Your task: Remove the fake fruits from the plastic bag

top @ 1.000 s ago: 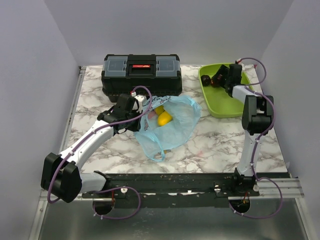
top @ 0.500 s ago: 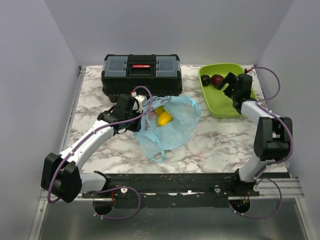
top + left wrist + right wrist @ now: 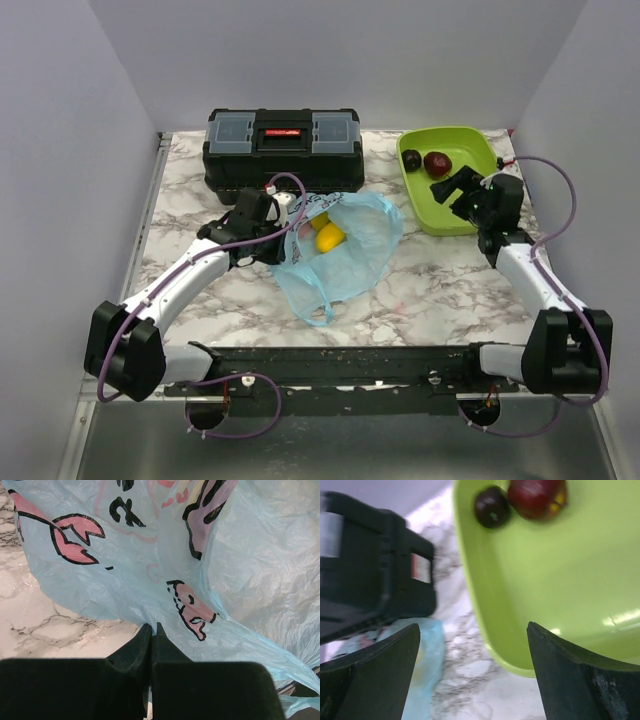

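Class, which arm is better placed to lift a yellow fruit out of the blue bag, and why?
Right. The right end effector is open and empty at the green tray, free to reach the yellow fruit; the left end effector is shut on the plastic bag, so probably occupied.

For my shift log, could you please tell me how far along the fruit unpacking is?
Done: the dark purple fruit and dark red fruit lie in the green tray. In hand: the left gripper pinches the plastic bag; the right gripper is open and empty over the tray. Left: two yellow fruits inside the bag.
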